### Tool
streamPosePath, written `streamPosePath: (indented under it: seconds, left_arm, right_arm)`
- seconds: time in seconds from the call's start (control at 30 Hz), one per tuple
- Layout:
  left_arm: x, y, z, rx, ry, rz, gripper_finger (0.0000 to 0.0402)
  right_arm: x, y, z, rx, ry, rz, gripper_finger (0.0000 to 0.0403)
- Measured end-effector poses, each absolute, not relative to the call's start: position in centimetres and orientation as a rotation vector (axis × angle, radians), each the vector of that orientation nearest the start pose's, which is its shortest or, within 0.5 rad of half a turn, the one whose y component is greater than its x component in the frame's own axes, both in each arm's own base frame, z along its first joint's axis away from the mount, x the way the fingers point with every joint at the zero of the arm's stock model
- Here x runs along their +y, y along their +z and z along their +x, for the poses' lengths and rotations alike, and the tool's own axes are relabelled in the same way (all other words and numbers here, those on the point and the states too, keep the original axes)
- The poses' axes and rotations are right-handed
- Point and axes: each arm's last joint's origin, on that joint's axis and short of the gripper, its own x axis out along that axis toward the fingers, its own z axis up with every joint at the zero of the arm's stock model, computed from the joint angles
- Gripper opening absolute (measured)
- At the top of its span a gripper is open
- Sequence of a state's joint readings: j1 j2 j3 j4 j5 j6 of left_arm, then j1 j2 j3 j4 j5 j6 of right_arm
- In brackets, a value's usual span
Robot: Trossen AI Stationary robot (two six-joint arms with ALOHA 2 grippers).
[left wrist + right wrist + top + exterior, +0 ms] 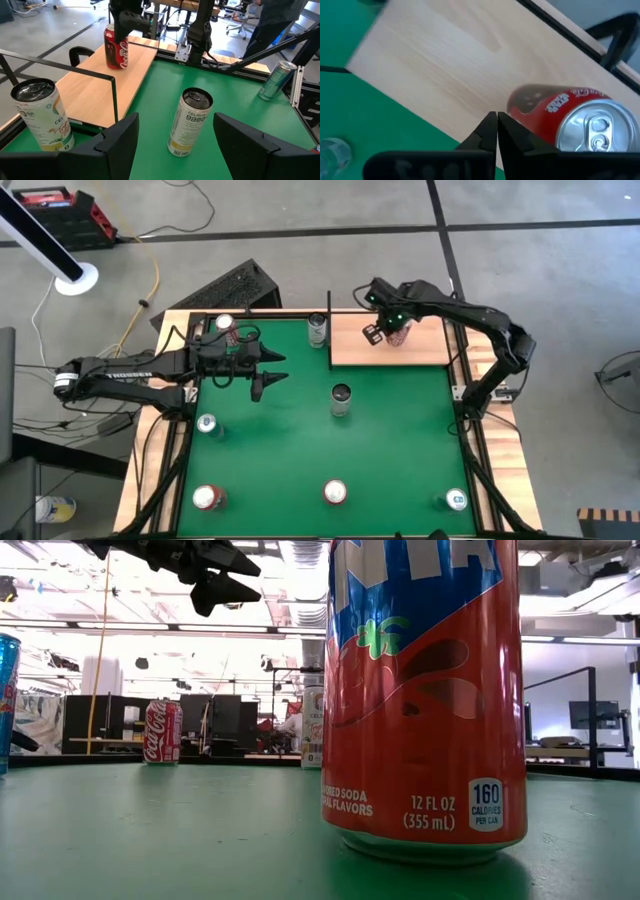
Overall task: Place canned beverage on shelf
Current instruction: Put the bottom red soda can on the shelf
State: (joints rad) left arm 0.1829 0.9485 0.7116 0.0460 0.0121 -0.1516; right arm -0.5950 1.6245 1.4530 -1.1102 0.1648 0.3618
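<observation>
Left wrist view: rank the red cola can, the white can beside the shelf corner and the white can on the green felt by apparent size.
1-2. White can by the shelf corner and white can on the felt: look alike, both near the camera.
3. Red cola can: smallest, but farthest away.

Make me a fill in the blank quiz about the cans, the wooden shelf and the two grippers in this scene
1. The red cola can stands upright on the wooden ____.
2. The fingers of the right gripper, just beside that can, are ____.
3. The left gripper hovers with its fingers ____, facing a white can.
4. That white can stands on the ____ felt.

Missing words: shelf; shut; open; green
</observation>
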Motion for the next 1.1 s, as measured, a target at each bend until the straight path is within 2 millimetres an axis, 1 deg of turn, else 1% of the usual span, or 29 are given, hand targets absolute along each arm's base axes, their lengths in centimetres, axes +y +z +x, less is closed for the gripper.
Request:
streamPosePath:
  seconds: [0.1,0.2,0.4,0.6,0.67,0.9,1.1]
  left_arm:
    - [3.8,30.0,21.0,0.180,0.185,-0.170,0.0240]
    - [3.8,30.0,21.0,0.180,0.185,-0.170,0.0240]
    - [3.8,30.0,21.0,0.180,0.186,-0.171,0.0240]
    - [3.8,30.0,21.0,0.181,0.186,-0.172,0.0240]
    - [3.8,30.0,21.0,0.181,0.185,-0.172,0.0240]
    - [3.8,30.0,21.0,0.181,0.186,-0.172,0.0240]
    - [3.8,30.0,21.0,0.181,0.186,-0.172,0.0240]
  right_arm:
    - [-18.2,28.5,25.2,1.182,-0.914,0.579,0.0014]
    - [-18.6,28.2,24.9,1.185,-0.928,0.588,0.0014]
    - [-19.1,28.2,24.4,1.198,-0.945,0.589,0.0037]
    - [-19.9,28.1,23.5,1.232,-0.941,0.568,0.0015]
    - [-20.1,28.1,23.2,1.244,-0.942,0.566,0.0014]
    - [-21.0,28.0,21.7,1.315,-0.962,0.572,0.0035]
    - [-21.9,28.0,20.7,1.319,-0.993,0.595,0.0014]
